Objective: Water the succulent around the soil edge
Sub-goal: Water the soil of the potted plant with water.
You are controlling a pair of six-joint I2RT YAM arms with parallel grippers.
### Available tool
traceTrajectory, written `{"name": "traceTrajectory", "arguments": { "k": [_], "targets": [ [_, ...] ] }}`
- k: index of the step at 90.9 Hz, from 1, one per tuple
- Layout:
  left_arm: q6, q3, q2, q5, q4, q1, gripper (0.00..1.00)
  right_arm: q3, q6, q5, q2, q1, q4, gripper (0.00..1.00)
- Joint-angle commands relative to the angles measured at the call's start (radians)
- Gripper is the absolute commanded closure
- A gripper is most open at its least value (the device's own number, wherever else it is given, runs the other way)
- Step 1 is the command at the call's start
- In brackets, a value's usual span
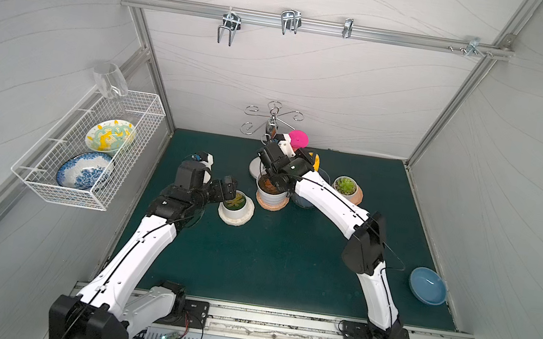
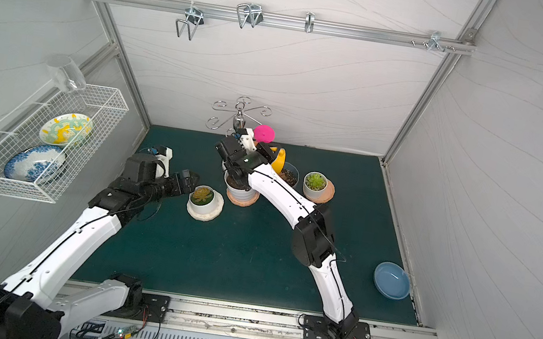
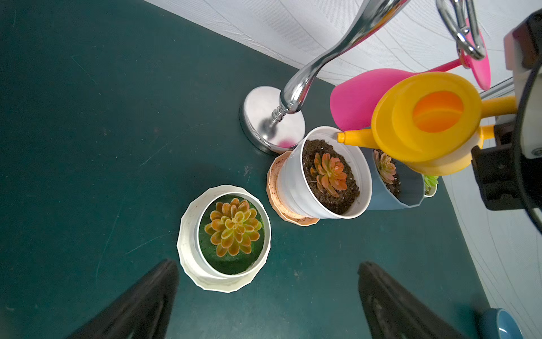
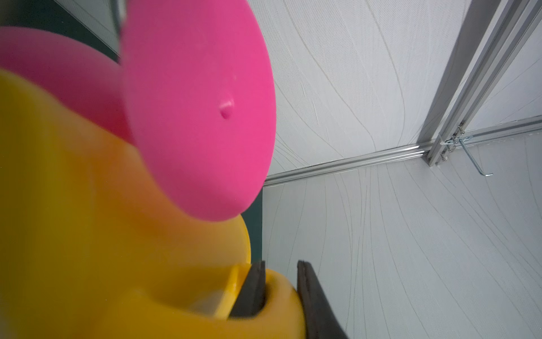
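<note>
- The right gripper (image 4: 279, 273) is pinching the handle of the yellow watering can (image 3: 425, 129). In the right wrist view its two dark fingers (image 4: 252, 290) are sitting close together with the handle clamped between them.
- The can's spout (image 3: 353, 138) is reaching over the rim of the white pot (image 3: 293, 187). Its tip is lying above the edge of the soil (image 3: 337, 202), on the side nearest the chrome stand (image 3: 272, 117).
- The succulent (image 3: 330, 173), an orange rosette, is sitting in the middle of that soil. The pot is standing on a terracotta saucer (image 3: 274, 190).
- In both top views the white pot is showing just below frame centre, largely covered by the right arm's wrist.
- I cannot tell whether water is running from the spout.
- The left gripper (image 3: 267, 264) is hovering with its fingers (image 3: 146, 296) spread wide and holding nothing. It is just beside a moss-topped pot (image 1: 236, 210), left of centre in the top views.
- A pink goblet (image 3: 357, 97) is hanging upside down from the stand, right behind the can.
- A blue-grey pot (image 3: 407, 190) is standing just beside the white pot, under the can's body.
- A blue bowl (image 1: 428, 285) is lying at the right edge of the green mat (image 1: 284, 270), well apart from the pots.
</note>
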Motion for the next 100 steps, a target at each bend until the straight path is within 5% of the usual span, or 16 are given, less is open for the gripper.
{"name": "traceTrajectory", "arguments": {
  "k": [1,100],
  "targets": [
    [-0.007,-0.002,-0.011,0.013,0.057,0.005,0.00,0.037,-0.039,0.034,0.011,0.012,0.067,1.00],
    [-0.012,0.002,-0.015,0.018,0.061,0.008,0.00,0.024,-0.010,-0.029,-0.030,0.122,0.033,1.00]
  ]
}}
